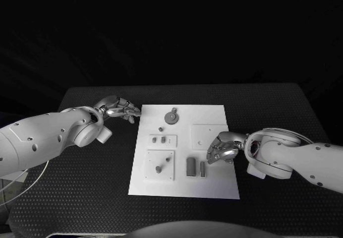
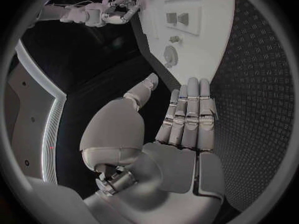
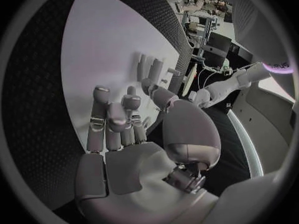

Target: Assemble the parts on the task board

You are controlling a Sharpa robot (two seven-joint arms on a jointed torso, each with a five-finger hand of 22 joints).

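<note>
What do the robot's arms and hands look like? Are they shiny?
Yes! Both arms are smooth, rounded white shells with small dark dots. The left hand and right hand are shiny silver metal, with jointed fingers built from little blocks and rounded fingertips. A thin pale cable loops beside the left arm.

A black table [image 1: 286, 109] with a finely dotted, textured top spreads out to every side beneath the work area in the head view, and the same dark dotted surface [image 2: 261, 84] curves along one side of the left wrist view and shows again in the right wrist view [image 3: 44, 84].
</note>
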